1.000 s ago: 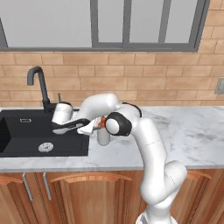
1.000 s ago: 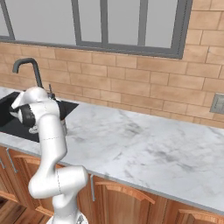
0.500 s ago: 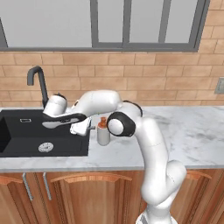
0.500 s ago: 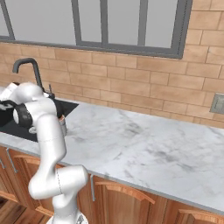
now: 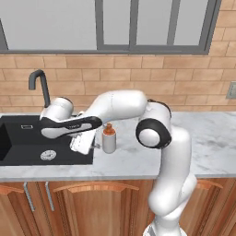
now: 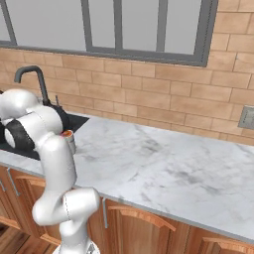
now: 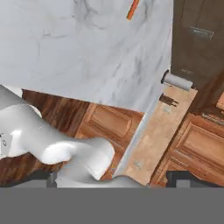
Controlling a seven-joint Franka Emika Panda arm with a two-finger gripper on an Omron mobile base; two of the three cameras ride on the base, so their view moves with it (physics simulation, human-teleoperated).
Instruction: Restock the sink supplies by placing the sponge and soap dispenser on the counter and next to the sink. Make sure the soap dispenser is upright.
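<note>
The soap dispenser (image 5: 109,138) stands upright on the counter (image 5: 203,143), just beside the right edge of the sink (image 5: 27,143). The gripper (image 5: 82,143) hangs over the sink's right edge, near the dispenser, with its jaws wide apart and holding nothing.

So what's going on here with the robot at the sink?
The white arm is reaching left across the counter, with its hand out over the black sink. The soap dispenser stands upright on the counter right beside the sink's edge, and the gripper is open and not holding it. So the dispenser looks placed; I can't make out a sponge anywhere in these views.
</note>
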